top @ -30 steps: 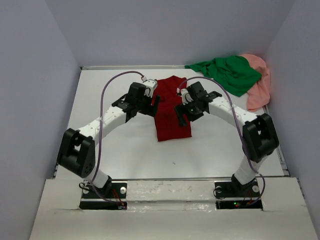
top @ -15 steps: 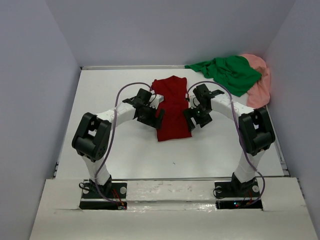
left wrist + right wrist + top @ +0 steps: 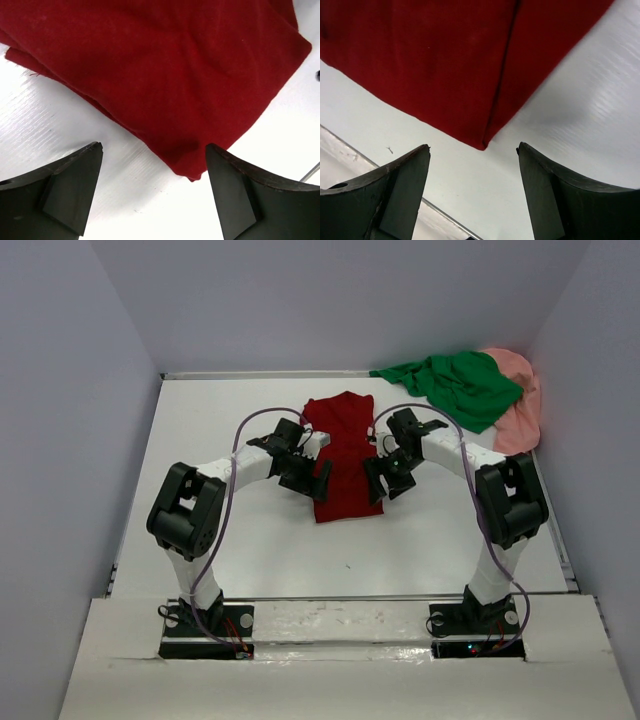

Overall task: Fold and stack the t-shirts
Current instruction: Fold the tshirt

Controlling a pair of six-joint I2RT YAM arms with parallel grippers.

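White table (image 3: pixel 250 530), pale grey walls (image 3: pixel 350 300) on three sides, and at the centre lies the dark red t-shirt (image 3: pixel 345 460), folded into a long narrow strip running away from the arm bases. Only the overhead view catches the other two: the bright green t-shirt (image 3: pixel 455 385) crumpled in the far right corner, spilling over the salmon pink t-shirt (image 3: pixel 520 415) beneath it. That makes three shirts, two arms and two dark wedge-shaped fingers per gripper. Down at the wrists it's all red cloth, soft and matte. The left gripper (image 3: pixel 154 150) hangs over the strip's near left corner, where stacked layers show along the edge; its jaws are spread wide and grip nothing. The right gripper (image 3: pixel 473 146) hangs over the near right corner, where a crease runs to the tip, and its jaws are also parted and empty. Faint ribbing glints on the tabletop.
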